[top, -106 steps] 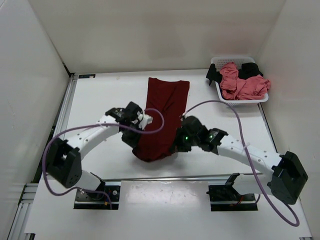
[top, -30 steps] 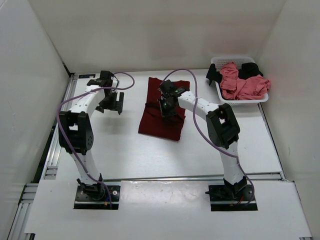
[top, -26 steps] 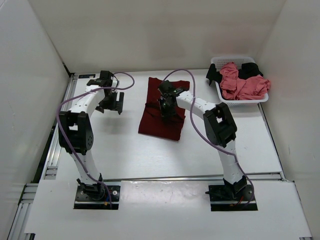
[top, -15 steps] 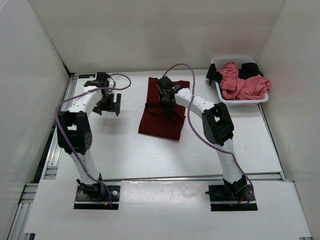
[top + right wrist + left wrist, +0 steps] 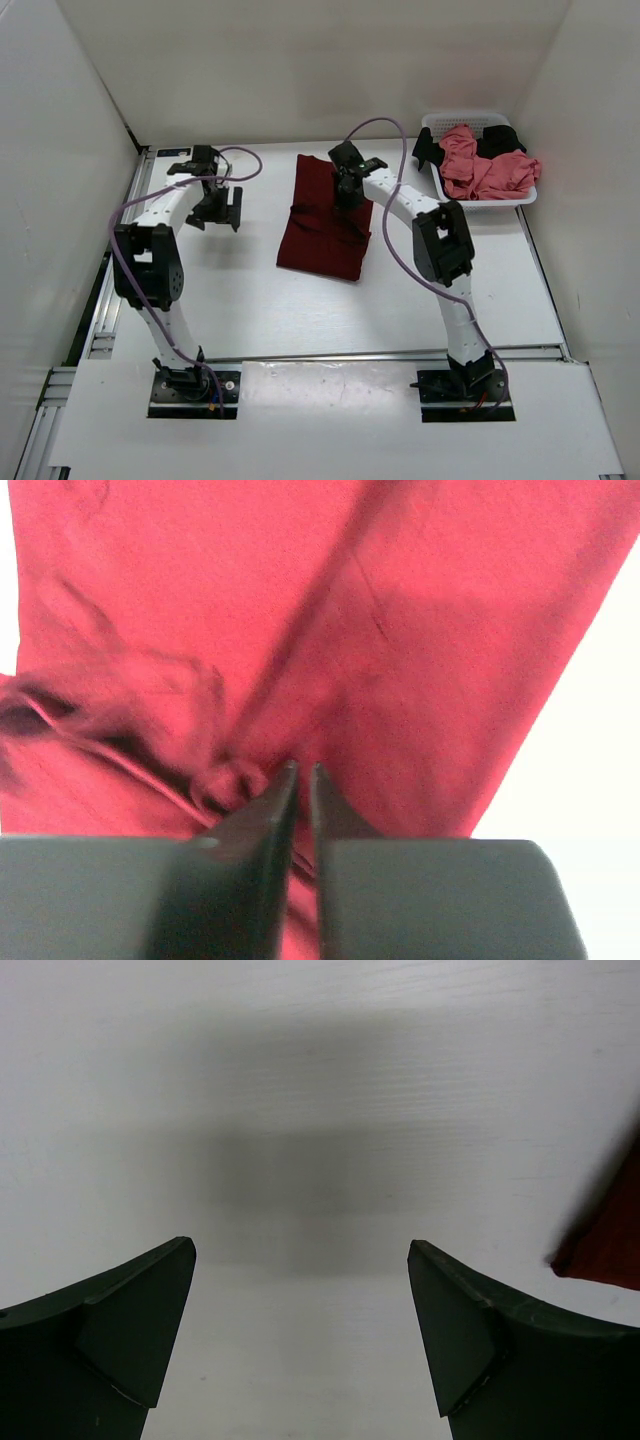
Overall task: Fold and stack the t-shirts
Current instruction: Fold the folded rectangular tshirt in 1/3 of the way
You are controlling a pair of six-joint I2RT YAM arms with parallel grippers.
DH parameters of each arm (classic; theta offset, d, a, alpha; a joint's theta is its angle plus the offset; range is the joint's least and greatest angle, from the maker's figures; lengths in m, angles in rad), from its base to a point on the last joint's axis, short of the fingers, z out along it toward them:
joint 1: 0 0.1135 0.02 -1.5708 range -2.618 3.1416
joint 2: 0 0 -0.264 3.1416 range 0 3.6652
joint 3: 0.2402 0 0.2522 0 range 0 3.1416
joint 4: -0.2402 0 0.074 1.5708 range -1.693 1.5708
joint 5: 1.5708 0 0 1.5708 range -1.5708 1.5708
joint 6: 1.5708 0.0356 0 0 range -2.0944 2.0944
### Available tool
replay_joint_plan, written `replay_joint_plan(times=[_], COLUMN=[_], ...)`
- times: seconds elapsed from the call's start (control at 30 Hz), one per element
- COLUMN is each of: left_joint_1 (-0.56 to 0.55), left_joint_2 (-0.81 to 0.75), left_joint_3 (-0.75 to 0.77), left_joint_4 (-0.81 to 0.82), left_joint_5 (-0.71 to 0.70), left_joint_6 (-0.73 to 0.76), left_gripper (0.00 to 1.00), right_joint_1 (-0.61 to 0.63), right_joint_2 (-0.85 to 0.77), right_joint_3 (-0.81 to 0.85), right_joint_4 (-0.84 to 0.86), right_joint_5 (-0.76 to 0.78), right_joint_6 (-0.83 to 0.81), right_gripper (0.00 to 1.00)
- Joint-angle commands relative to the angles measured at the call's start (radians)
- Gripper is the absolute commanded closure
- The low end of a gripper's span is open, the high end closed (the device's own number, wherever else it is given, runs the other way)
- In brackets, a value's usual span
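The dark maroon t-shirt [image 5: 320, 240] lies in the middle of the table, its near part doubled over the far part. My right gripper [image 5: 347, 190] is over its far half. In the right wrist view the jaws [image 5: 300, 768] stand a thin slit apart, tips down in the maroon cloth [image 5: 450, 630], where a bunch of wrinkles runs together. My left gripper [image 5: 220, 210] hangs wide open over bare table to the left of the shirt, holding nothing [image 5: 300, 1245]. A maroon corner [image 5: 610, 1240] shows at that view's right edge. The salmon pink t-shirt [image 5: 480, 165] and the black t-shirt [image 5: 500, 140] lie crumpled together.
Both crumpled shirts fill a white perforated basket [image 5: 470, 118] at the back right corner. White walls close in the table on the left, back and right. Purple cables loop off both arms above the table.
The right gripper has moved from the fold line towards the back of the maroon shirt. The left gripper has let go of the shirt, opened and moved away to the left. The shirt has gone from being partly held up between the grippers to lying folded flat.
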Motion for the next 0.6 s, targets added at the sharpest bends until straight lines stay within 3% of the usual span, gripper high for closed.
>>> replay_joint_plan(times=[0.0,0.07,0.17,0.27,0.3,0.37,0.47,0.57], left_joint_1=[-0.124,-0.155,-0.167,-0.222,-0.236,-0.256,-0.256,-0.265], left_joint_2=[-0.123,-0.123,-0.073,-0.005,0.018,0.081,0.11,0.07], left_joint_3=[-0.023,-0.023,0.033,0.07,0.088,0.147,0.193,0.124], left_joint_4=[0.076,0.158,0.197,0.22,0.22,0.22,0.22,0.188], left_joint_5=[-0.012,-0.013,0.119,0.096,0.062,0.042,0.069,0.212], left_joint_6=[0.0,0.0,0.0,0.0,0.0,0.0,0.0,0.0], left_gripper=[0.02,0.02,0.06,0.06,0.06,0.06,0.1,0.12], right_joint_1=[-0.008,-0.032,-0.101,-0.137,-0.137,-0.137,-0.102,-0.092], right_joint_2=[-0.204,-0.307,-0.413,-0.502,-0.516,-0.55,-0.582,-0.542], right_joint_3=[-0.096,-0.2,-0.352,-0.533,-0.57,-0.666,-0.751,-0.739], right_joint_4=[0.014,0.026,0.009,0.0,0.014,0.072,0.213,0.246], right_joint_5=[0.005,-0.05,-0.122,-0.112,-0.121,-0.154,-0.207,-0.237], right_joint_6=[-0.04,-0.074,-0.086,-0.097,-0.097,-0.074,-0.028,0.009], right_gripper=[0.72,0.55,0.5,0.66,0.8,0.9,0.98,0.99])
